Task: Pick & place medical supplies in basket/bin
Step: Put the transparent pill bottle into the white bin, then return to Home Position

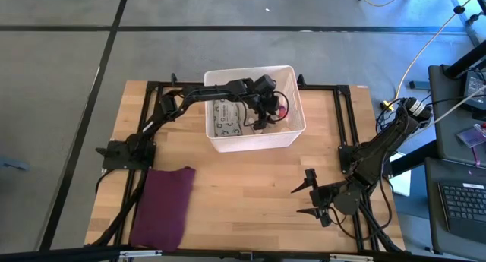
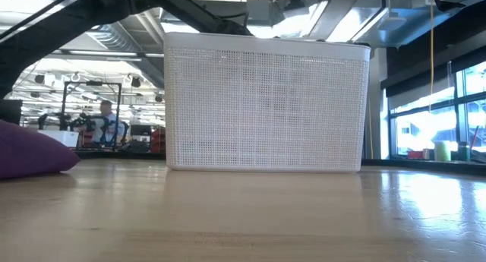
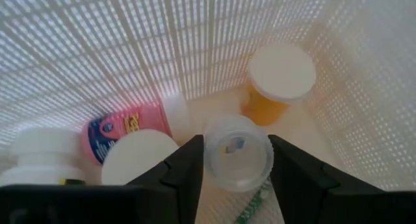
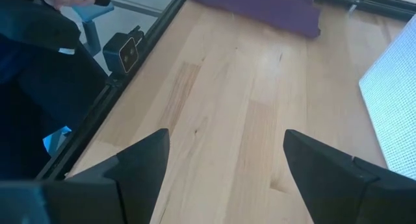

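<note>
We find the left gripper (image 3: 235, 169) inside the basket (image 1: 293, 133), fingers bracketing a clear vial (image 3: 238, 152) for depositing; right gripper (image 4: 224, 169) idles with fingers apart.

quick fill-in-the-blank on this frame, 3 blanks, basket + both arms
1. The left end effector is down inside the white ____.
2. Between its fingers sits a clear ____.
3. The right end effector hangs with jaws ____ above the bare wooden table.

Missing words: basket; bottle; open
</note>
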